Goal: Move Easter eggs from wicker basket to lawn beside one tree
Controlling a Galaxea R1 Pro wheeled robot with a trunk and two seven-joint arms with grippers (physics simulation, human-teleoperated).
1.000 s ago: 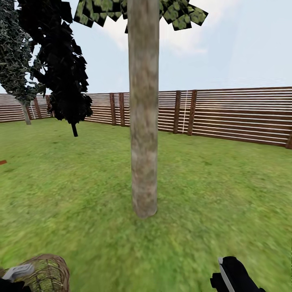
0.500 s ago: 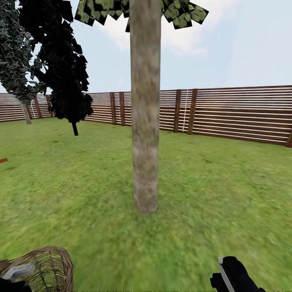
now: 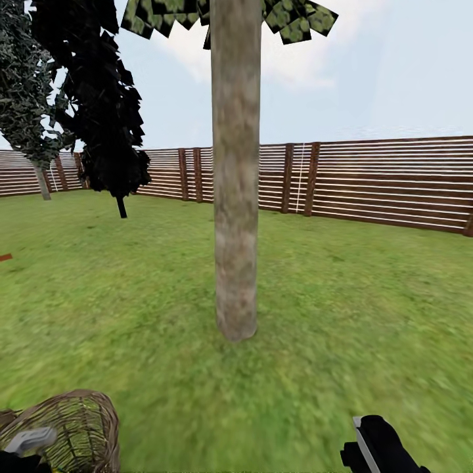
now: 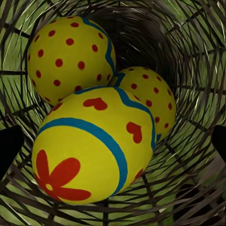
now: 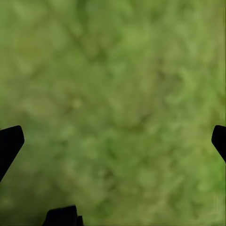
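A wheeled robot stands on the garden's lawn (image 3: 341,315) facing the tree (image 3: 235,197), the wicker basket (image 3: 82,427) low at its left side, near the trunk but apart from it, with all three Easter eggs (image 4: 94,141) piled inside, as the left wrist view shows. The left end effector (image 4: 113,141) looks into the basket with its fingertips spread wide and gripping nothing, while the right end effector (image 5: 113,141) hangs likewise open over bare grass. Unloading appears about to begin: the next move calls for closing on the topmost egg and setting it down beside the trunk.
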